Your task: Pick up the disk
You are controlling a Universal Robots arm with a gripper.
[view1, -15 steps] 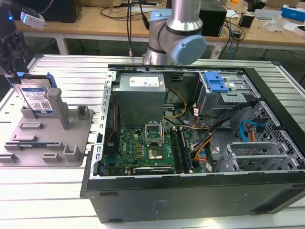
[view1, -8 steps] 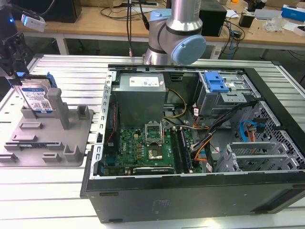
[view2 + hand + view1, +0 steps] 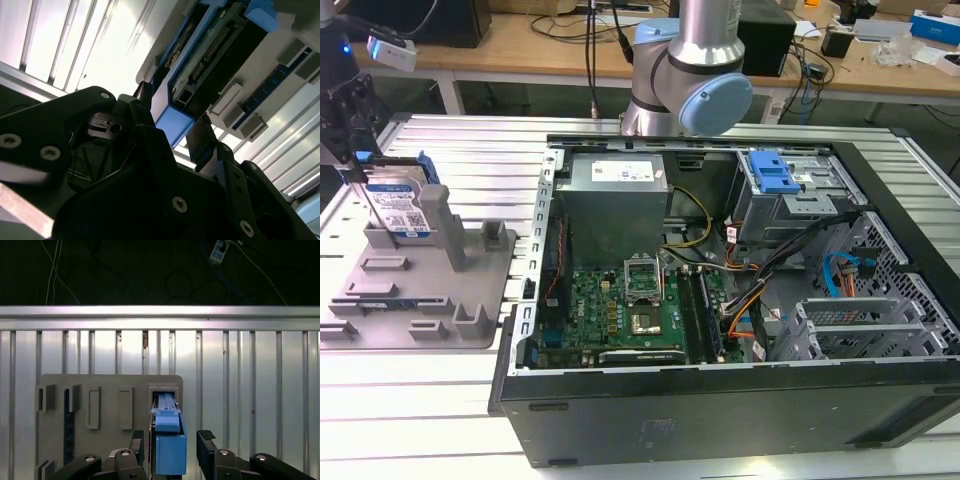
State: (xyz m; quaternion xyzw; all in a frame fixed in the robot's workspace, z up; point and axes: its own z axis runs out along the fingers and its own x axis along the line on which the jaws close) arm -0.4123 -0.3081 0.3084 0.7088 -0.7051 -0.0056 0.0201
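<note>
1. Closest to the wrist cameras is the black gripper (image 3: pixel 172 435). Its jaws are spread, with one finger on each side of the disk (image 3: pixel 170 455). In the first wrist view a thin gap shows between one finger and the disk, so nothing is clamped yet.
2. Step in hand, as I judge it: the approach looks finished and the grasp itself has not been made. Closing well would call for both fingers to meet the disk's two broad faces squarely, staying clear of the posts beside it.
3. The disk is a slim rectangular slab, silver-grey, with blue plastic rails on its sides. In both wrist views a blue end piece faces the camera. In the exterior view, a white-and-blue label covers its broad face.
4. The disk stands upright on its edge (not lying flat), held in a slot of a grey fixture tray (image 3: pixel 470 300) among the tray's upright posts, at the exterior view's left.
5. The tray rests on a slatted metal tabletop (image 3: pixel 460 150).
6. Farther off, toward the exterior view's right and well apart from the disk, sits an open computer case (image 3: pixel 720 410) with its circuit board and cables exposed. The arm's base (image 3: pixel 690 90) rises behind the case.
</note>
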